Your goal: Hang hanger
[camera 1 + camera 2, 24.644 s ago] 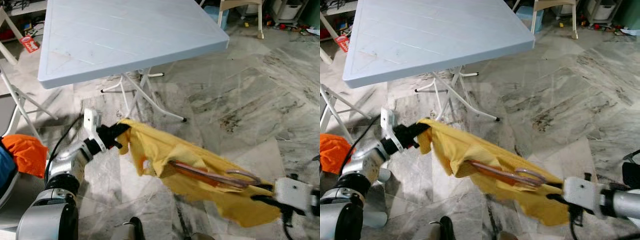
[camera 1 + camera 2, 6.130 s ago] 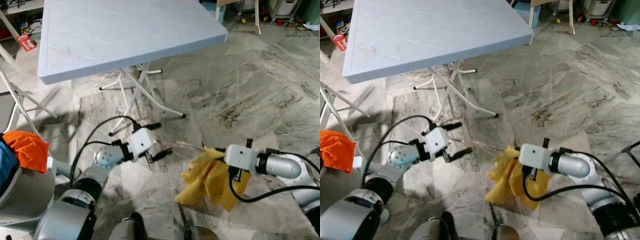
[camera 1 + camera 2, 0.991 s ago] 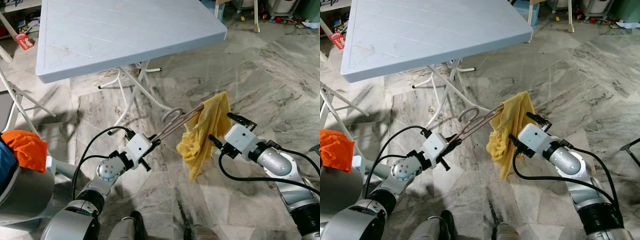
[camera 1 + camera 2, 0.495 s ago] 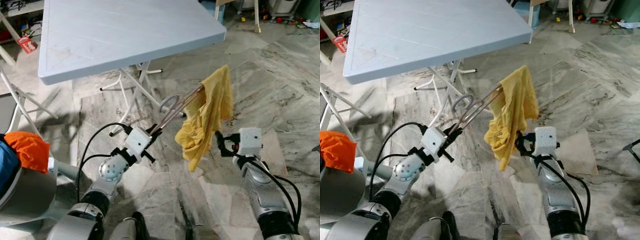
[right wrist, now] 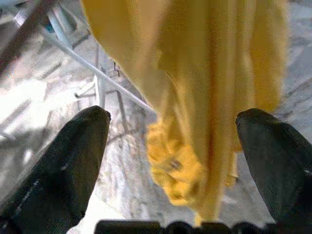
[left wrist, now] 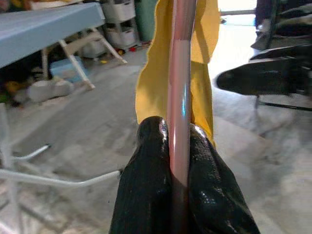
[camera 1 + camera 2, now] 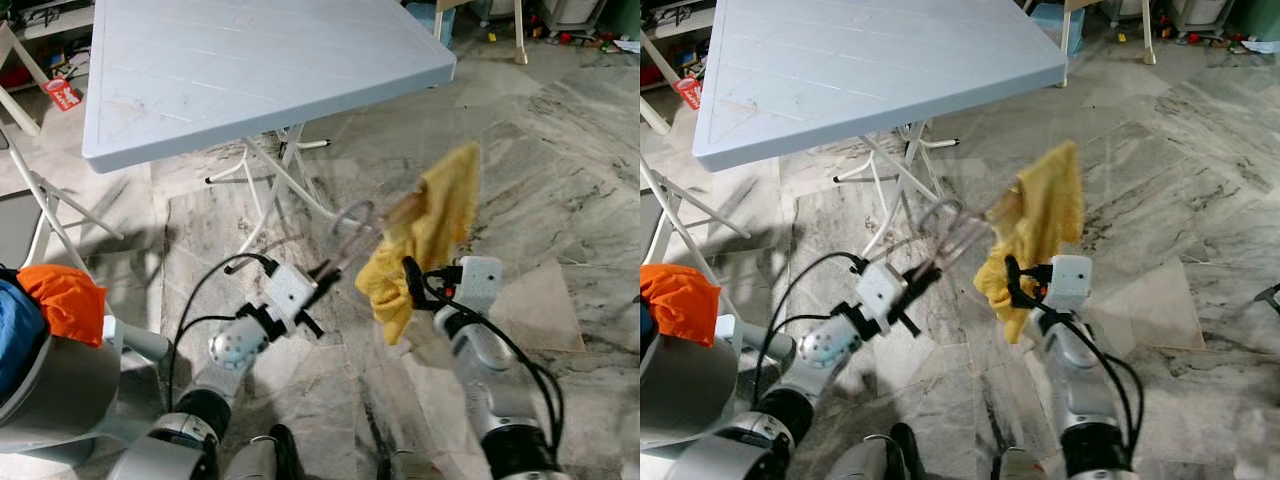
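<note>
A pink hanger (image 7: 352, 232), blurred by motion, slants up from my left gripper (image 7: 320, 272), which is shut on its lower bar. The left wrist view has the black fingers (image 6: 146, 195) pinched on the pink bar (image 6: 178, 97). A yellow cloth (image 7: 436, 215) is draped over the hanger's far end and hangs down. My right gripper (image 7: 412, 283) is open just below and beside the cloth's lower bunch. In the right wrist view the yellow cloth (image 5: 204, 92) hangs ahead between the two spread fingers (image 5: 68, 161).
A light blue folding table (image 7: 250, 70) stands ahead on white legs (image 7: 285, 175). An orange cloth (image 7: 62, 300) lies in a grey bin at my left. A white folding chair frame (image 7: 40, 200) stands at the left. Marble floor lies open to the right.
The hanger and cloth have swung a little right and are blurred. My right gripper has moved left, in under the hanging cloth. The left gripper still holds the hanger.
</note>
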Available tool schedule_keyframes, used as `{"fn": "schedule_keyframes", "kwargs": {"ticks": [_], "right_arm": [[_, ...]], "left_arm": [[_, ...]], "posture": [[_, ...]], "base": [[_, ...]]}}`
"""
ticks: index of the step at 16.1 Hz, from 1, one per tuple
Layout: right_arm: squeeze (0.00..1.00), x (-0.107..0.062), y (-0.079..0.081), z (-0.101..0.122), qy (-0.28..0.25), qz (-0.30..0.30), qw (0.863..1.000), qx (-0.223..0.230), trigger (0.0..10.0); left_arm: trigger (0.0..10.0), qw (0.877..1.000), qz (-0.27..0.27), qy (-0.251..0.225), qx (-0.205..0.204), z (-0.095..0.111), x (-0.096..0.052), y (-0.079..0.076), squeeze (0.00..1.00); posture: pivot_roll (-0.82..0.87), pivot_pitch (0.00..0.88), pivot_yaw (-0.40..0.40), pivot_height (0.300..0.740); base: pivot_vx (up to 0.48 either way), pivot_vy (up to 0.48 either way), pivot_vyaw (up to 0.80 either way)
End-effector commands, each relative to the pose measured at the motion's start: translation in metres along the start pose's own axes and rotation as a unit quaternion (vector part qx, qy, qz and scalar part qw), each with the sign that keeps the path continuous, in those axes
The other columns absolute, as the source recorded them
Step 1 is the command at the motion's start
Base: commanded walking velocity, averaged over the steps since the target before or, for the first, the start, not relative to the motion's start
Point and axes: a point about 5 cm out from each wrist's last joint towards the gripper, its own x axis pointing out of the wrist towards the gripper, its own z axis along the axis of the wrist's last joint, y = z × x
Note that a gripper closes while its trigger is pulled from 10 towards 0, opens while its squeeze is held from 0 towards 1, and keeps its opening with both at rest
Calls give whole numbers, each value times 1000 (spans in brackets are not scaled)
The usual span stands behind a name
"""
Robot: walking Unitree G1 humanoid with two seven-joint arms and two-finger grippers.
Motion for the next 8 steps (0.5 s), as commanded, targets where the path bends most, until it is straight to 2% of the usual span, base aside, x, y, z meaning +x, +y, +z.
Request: {"fn": "schedule_keyframes", "kwargs": {"ticks": [1, 4, 6, 7, 8], "right_arm": [[0, 0, -1, 0, -11, -15, 999, 28, 10000], [0, 5, 4, -4, -13, -21, 999, 27, 10000], [0, 11, -4, 0, -15, -58, 998, -5, 10000], [0, 15, -8, 2, -16, -72, 997, -3, 10000], [0, 17, -10, 3, -15, -75, 997, -2, 7569]], "left_arm": [[0, 1000, -4, -12, -2, 3, 0, -1, 0], [0, 999, -28, -14, -14, 1, 0, -9, 0], [0, 999, -37, -22, -15, 2, -1, -13, 0], [0, 999, -41, -27, -20, 2, -2, -14, 0], [0, 998, -47, -31, -23, 2, -2, -15, 0]], "posture": [[-170, 176, 116, 740], [-167, 173, 117, 740], [-165, 173, 117, 740], [-156, 172, 109, 740], [-155, 172, 109, 740]], "base": [[0, 0, 0], [0, 0, 0], [0, 0, 0], [0, 0, 0], [0, 0, 0]]}}
